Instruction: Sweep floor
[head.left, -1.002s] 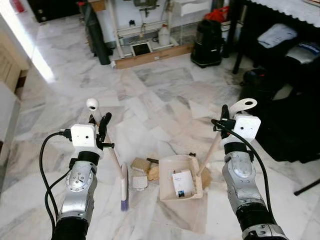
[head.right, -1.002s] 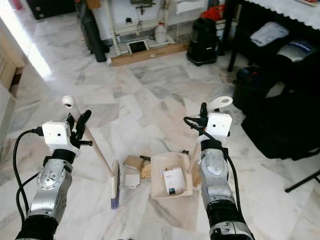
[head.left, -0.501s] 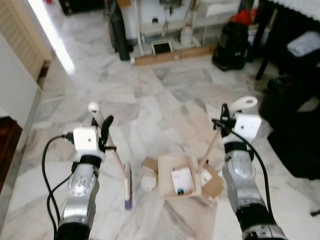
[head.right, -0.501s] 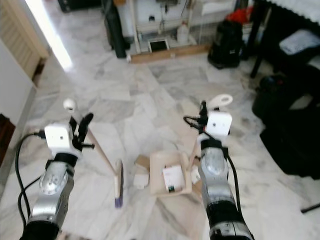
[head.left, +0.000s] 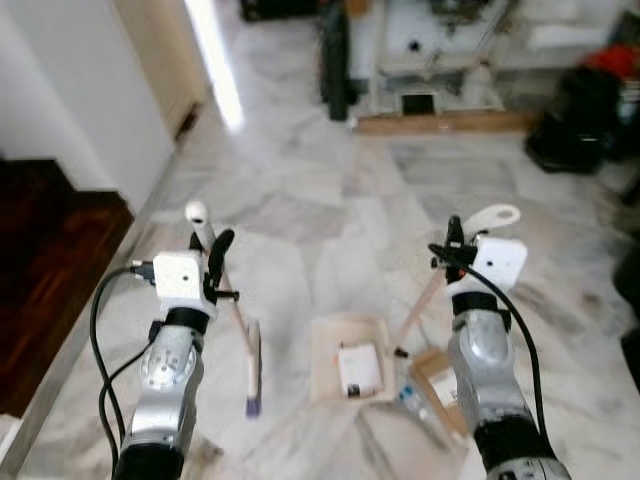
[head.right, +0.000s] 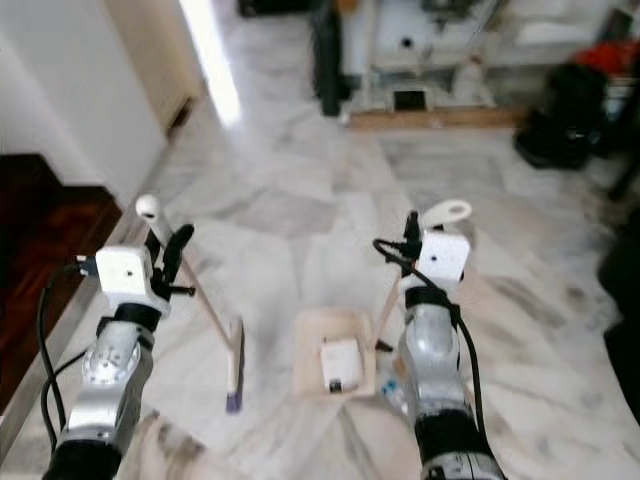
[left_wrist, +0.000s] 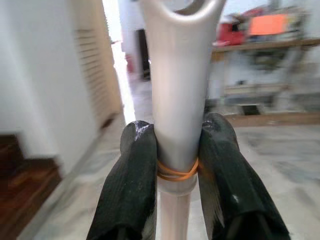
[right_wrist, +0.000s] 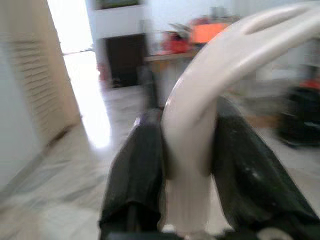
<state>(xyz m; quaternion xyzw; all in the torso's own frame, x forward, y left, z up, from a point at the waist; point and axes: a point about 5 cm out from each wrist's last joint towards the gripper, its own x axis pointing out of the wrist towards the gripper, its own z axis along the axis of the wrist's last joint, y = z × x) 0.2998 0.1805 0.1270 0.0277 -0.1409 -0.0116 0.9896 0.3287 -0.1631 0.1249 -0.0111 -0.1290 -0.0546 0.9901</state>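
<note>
Two cardboard scraps beside dustpan

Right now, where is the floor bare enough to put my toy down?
Bare marble lies between the broom and the dustpan, and ahead toward the wooden plank. It is crowded right of the dustpan, where cardboard scraps lie.

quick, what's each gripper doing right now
Left gripper: shut on the broom handle.
Right gripper: shut on the dustpan handle.
</note>
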